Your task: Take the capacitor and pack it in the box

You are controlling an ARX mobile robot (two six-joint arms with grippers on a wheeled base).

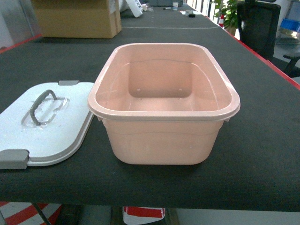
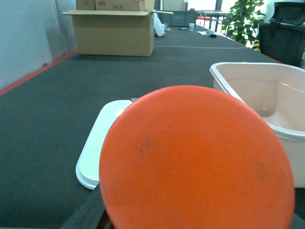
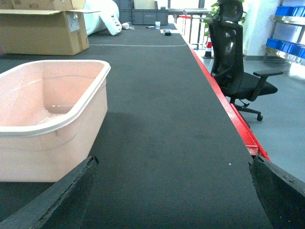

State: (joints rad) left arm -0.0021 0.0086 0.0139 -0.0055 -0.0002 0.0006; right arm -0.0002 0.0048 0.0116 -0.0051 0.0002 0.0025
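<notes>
The pale pink box (image 1: 161, 140) stands open and empty in the middle of the black table, also seen at the right in the left wrist view (image 2: 267, 90) and at the left in the right wrist view (image 3: 47, 152). An orange round capacitor (image 2: 195, 157) fills most of the left wrist view, held up in front of the table's near edge. My left gripper (image 2: 190, 214) is shut on it, and only one dark finger (image 2: 88, 214) shows beside it. My right gripper (image 3: 174, 191) stands open in front of the table's near edge. Neither gripper appears in the head view.
The white lid (image 1: 51, 131) with a grey latch lies flat on the table left of the box (image 2: 97, 143). A brown cardboard carton (image 1: 77, 18) stands at the far left. The table's red edge (image 3: 228, 109) runs along the right, with a black office chair (image 3: 238, 62) beyond it.
</notes>
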